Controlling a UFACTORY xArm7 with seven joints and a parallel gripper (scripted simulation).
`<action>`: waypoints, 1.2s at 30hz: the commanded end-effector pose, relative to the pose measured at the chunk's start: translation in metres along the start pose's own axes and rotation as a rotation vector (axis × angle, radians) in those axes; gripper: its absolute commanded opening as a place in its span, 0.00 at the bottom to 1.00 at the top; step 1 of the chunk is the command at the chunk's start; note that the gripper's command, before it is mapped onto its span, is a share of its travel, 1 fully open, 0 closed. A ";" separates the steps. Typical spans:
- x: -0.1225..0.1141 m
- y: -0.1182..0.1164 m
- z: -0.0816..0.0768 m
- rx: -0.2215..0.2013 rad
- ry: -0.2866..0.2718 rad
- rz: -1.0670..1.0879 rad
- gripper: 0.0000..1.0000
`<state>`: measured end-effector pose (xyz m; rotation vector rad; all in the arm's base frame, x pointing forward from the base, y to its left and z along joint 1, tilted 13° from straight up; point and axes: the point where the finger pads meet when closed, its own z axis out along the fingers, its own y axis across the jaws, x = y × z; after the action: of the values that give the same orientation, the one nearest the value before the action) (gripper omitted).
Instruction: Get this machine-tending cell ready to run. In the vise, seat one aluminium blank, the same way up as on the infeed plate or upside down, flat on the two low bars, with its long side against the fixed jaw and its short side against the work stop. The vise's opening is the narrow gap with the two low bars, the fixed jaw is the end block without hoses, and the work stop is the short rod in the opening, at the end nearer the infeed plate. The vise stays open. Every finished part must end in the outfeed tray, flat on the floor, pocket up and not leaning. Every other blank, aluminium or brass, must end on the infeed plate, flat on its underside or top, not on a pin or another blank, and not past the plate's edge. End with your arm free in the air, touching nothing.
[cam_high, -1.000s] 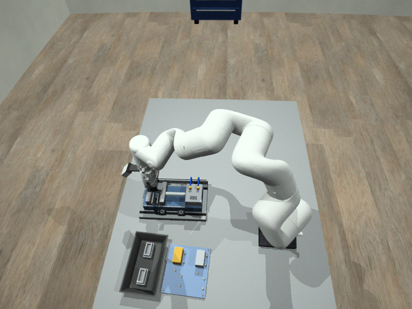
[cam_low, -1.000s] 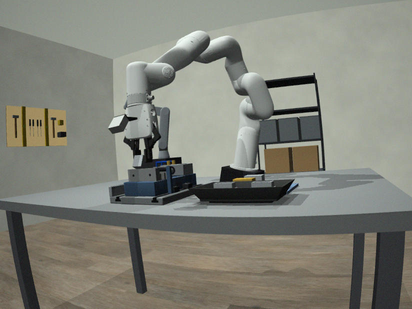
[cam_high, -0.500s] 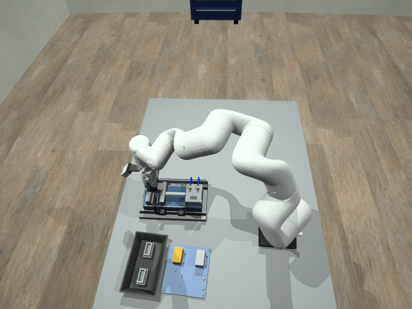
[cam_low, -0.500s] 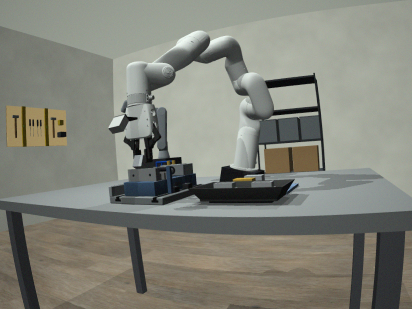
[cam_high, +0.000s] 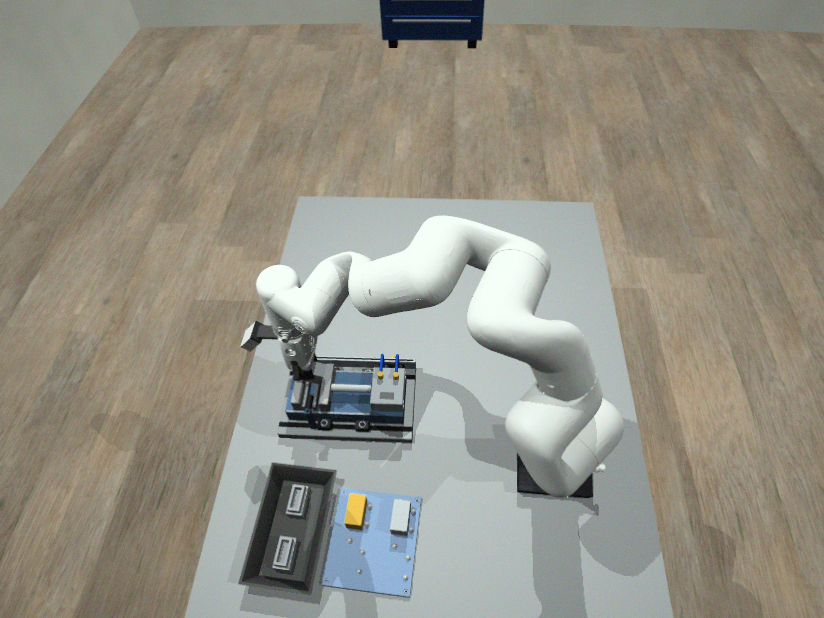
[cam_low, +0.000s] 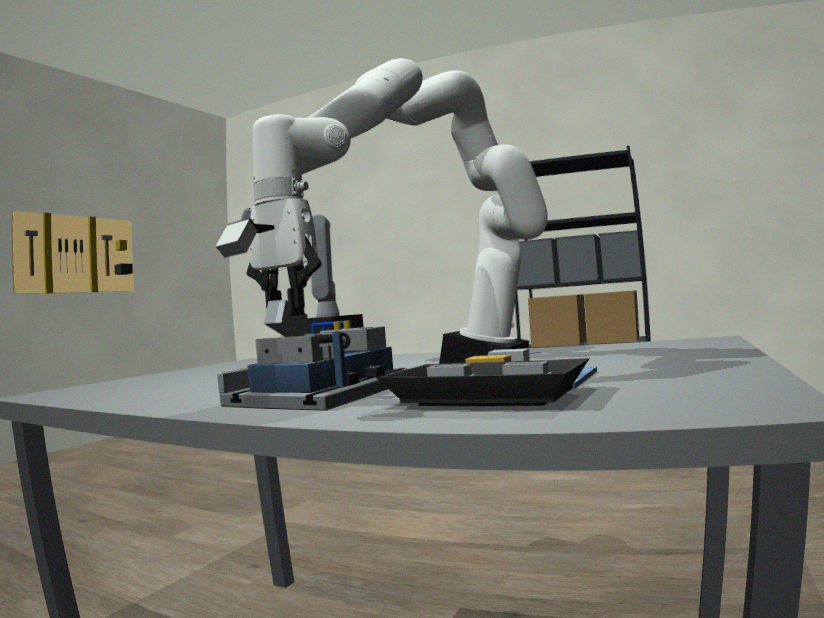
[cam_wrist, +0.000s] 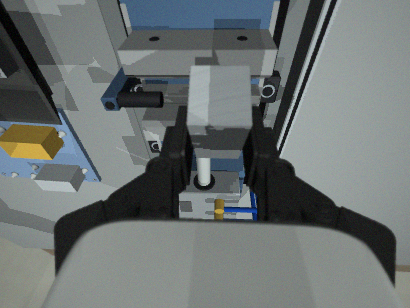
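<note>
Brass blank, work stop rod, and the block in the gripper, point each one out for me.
brass blank (cam_high: 355, 510), top view, its upper face.
work stop rod (cam_wrist: 142, 99), wrist view, middle of its dark shaft.
aluminium blank (cam_wrist: 219, 95), wrist view, its pale top face, between the gripper (cam_wrist: 218, 150) fingers.

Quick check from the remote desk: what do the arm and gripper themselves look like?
The arm is glossy white with rounded, tube-like links and no loose cables, standing on a black base. The gripper has a light grey body, black angular fingers, and a small grey box on its side.
</note>
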<state>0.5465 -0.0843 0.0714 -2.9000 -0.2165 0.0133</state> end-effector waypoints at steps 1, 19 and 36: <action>0.001 0.001 -0.007 -0.003 0.005 0.000 0.00; 0.001 0.001 -0.032 -0.003 0.005 0.000 0.00; 0.002 -0.003 -0.036 -0.001 0.007 -0.013 0.00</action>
<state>0.5472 -0.0897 0.1046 -2.8976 -0.2288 0.0106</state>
